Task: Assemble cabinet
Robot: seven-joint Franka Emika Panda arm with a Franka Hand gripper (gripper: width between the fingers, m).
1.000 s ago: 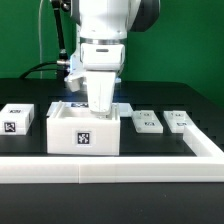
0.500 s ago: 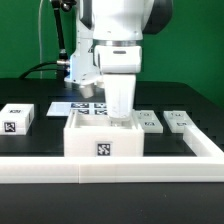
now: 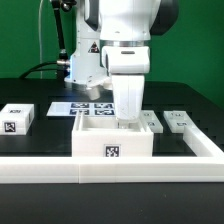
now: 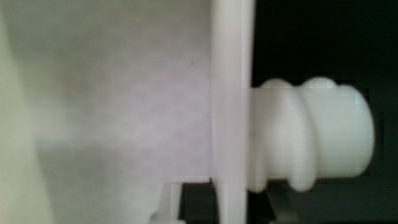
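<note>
Exterior view shows the gripper [image 3: 128,119] down inside the cabinet [image 3: 113,149], apparently clamped on its far wall; the box sits against the front rail [image 3: 40,170]. Such a thin hold could slip, knocking the small tagged block [image 3: 153,120]

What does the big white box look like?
The cabinet is a big white plastic-looking box, open on top, with a black-and-white square tag on its front wall. It stands upright on the black table, close to the white rail. The claw reaches down into it; its grip is hidden.
</note>
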